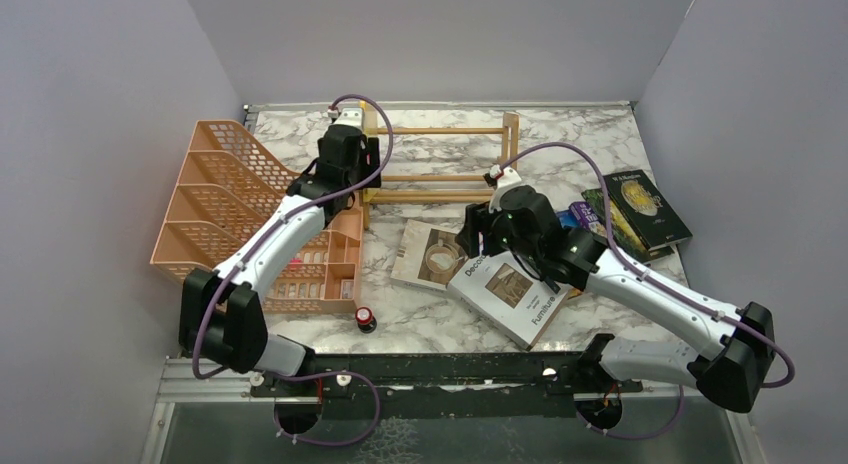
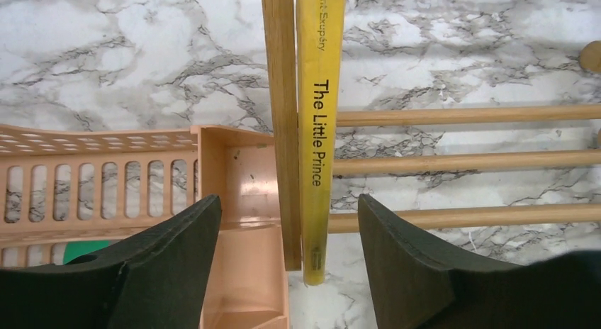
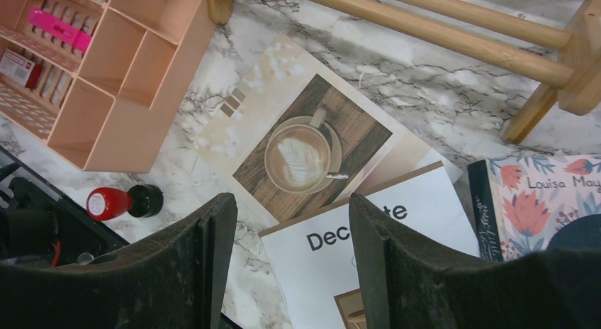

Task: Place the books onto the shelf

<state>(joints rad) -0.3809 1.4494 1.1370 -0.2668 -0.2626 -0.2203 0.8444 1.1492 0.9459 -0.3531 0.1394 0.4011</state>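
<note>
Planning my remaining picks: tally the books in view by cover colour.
Yellow book, in the shelf: 1
White, coffee-cover book and Decorate book: 2
Dark green books: 2
Floral book: 1
Blue book, mostly hidden: 1
Purple book: 1
Total: 8

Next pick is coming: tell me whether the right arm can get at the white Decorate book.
Probably yes: the open right gripper hangs just over the Decorate book, which lies flat atop the coffee-cover book, its visible cover bare.
</note>
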